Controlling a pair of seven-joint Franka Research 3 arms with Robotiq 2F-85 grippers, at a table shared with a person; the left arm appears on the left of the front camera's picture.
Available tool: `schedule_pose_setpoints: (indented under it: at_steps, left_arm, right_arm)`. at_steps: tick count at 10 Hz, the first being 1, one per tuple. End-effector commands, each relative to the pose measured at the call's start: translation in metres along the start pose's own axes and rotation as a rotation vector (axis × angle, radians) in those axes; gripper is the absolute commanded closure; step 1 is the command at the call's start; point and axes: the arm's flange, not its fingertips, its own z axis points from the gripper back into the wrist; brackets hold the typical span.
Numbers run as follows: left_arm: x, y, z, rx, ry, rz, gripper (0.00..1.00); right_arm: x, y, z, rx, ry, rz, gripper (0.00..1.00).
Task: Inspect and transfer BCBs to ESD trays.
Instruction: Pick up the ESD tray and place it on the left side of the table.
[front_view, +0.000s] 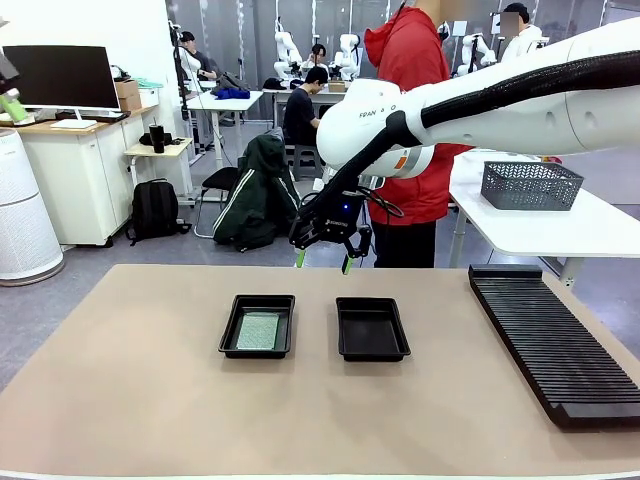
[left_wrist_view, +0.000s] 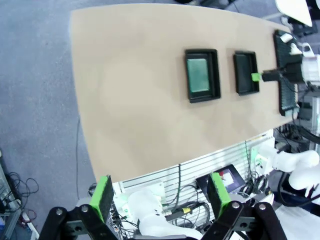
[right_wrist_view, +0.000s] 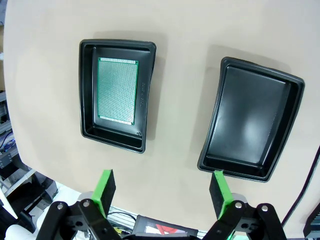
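Two black ESD trays lie side by side mid-table. The left tray (front_view: 227, 335) (right_wrist_view: 88, 95) (left_wrist_view: 216, 75) holds one green-grey BCB (front_view: 258, 330) (right_wrist_view: 117, 90) (left_wrist_view: 198, 75) flat on its floor. The right tray (front_view: 372, 330) (right_wrist_view: 250, 125) (left_wrist_view: 246, 72) has a bare floor. My right gripper (front_view: 322, 261) (right_wrist_view: 162, 192) hangs open above the table's middle, over the gap between the trays, with nothing between its green pads. Open too and holding nothing, my left gripper (left_wrist_view: 161, 197) is high up off the table's side, looking down on the trays.
A long black ribbed rack (front_view: 550, 340) lies along the table's right side. A grey mesh basket (front_view: 530, 185) stands on a white table behind it. A person in a red jacket (front_view: 410, 60) stands at the far side, behind my right arm.
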Motion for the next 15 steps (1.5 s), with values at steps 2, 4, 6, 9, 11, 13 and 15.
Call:
schedule_pose_setpoints:
  at_steps: [2,4,6,9,11,13,15]
  left_arm:
    - [0.001,-0.030,-0.035,-0.053,0.048,-0.009,0.00]
    - [-0.002,-0.047,-0.064,-0.060,0.046,0.011,0.00]
    - [-0.006,-0.069,-0.106,-0.010,-0.029,0.037,0.00]
    - [-0.010,-0.098,-0.164,-0.008,-0.076,0.084,0.00]
    - [-0.007,-0.111,-0.196,0.003,-0.136,0.097,0.00]
    - [0.001,-0.121,-0.227,-0.017,-0.155,0.098,0.00]
    - [0.011,-0.123,-0.244,-0.007,-0.176,0.107,0.00]
  right_arm:
    - [0.000,-0.001,-0.001,0.000,-0.002,0.006,0.00]
    - [0.000,-0.001,-0.001,0.000,-0.002,0.006,0.00]
    - [0.000,-0.001,-0.001,0.000,-0.002,0.006,0.00]
    - [0.000,-0.001,-0.001,0.000,-0.002,0.006,0.00]
    - [0.000,-0.001,-0.001,0.000,-0.002,0.006,0.00]
    - [0.000,-0.001,-0.001,0.000,-0.002,0.006,0.00]
    - [0.000,0.000,0.000,0.000,0.000,0.000,0.00]
